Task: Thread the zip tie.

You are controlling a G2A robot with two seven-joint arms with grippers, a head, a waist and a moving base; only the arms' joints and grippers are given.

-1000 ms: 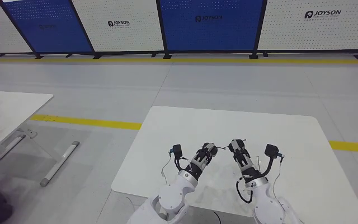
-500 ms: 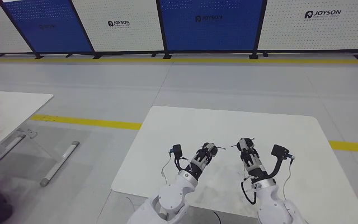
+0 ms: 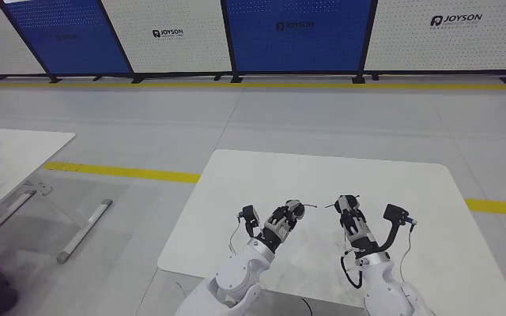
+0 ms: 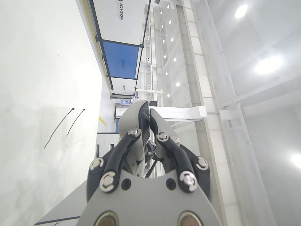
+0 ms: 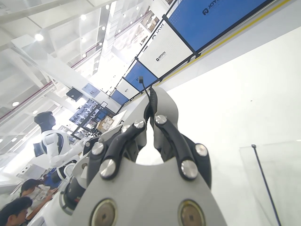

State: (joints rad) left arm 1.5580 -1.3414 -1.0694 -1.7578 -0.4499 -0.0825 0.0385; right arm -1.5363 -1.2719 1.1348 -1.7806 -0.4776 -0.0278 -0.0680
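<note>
My right gripper (image 5: 150,95) is shut on a black zip tie (image 5: 144,86). The tie's square head (image 5: 141,79) sticks out past the fingertips. In the top view that gripper (image 3: 345,205) hovers over the near part of the white table (image 3: 332,170), its tie end pointing toward my left gripper (image 3: 292,208), a short gap away. My left gripper (image 4: 149,109) has its fingers pressed together, with no tie visible between them in its wrist view. A thin dark strand (image 3: 310,207) shows beside it in the top view; whether it is held I cannot tell.
Two spare black zip ties (image 4: 61,124) (image 4: 75,121) lie side by side on the table. Another spare tie (image 5: 263,177) rests on a clear sheet (image 5: 277,161) near my right gripper. The table's near edge runs just behind both arms.
My right gripper has moved right, away from the left one, widening the gap between them. The left arm has shifted slightly.
</note>
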